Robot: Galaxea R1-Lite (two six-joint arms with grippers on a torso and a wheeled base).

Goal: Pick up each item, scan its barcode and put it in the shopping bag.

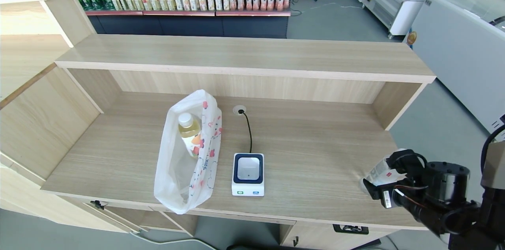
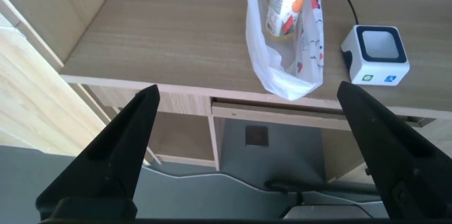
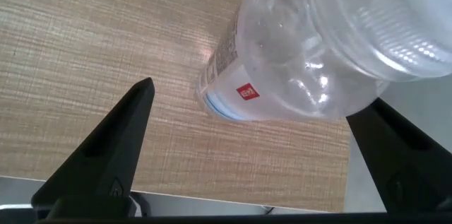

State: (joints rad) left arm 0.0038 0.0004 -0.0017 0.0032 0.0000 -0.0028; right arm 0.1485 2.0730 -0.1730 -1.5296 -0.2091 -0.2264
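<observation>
Pale wood-grain counter [image 1: 315,139] is carrying everything here. A white translucent shopping bag [image 1: 167,163] with a red and pink print is lying left of the middle, its near end drooping a little over the front edge. Inside the bag a yellowish drink bottle [image 1: 189,131] with a white cap is standing upright, cap up. Just beside the bag, on its right and near the front edge, a white barcode scanner [image 1: 247,173] with a dark-framed window is sitting face up, apart from the bag. Its black cable [image 1: 248,129] is running toward the back of the counter and disappearing into a round grommet hole [image 1: 239,109]. At the front right corner of the counter the right gripper [image 1: 384,179] is hanging low with its fingers [image 3: 106,153] spread wide. A clear plastic bottle [image 3: 296,61] with a white label is standing upright between them, and one finger is standing visibly apart from it, so the gripper is not clamping it. Whether the clear bottle is resting fully on the counter I cannot tell. The left gripper [image 2: 248,90] is hovering off the front edge, toward the front left corner, released and holding nothing, with the bag and scanner well beyond it. Behind the counter a store shelf [image 1: 185,12] is displaying rows of drink bottles.
</observation>
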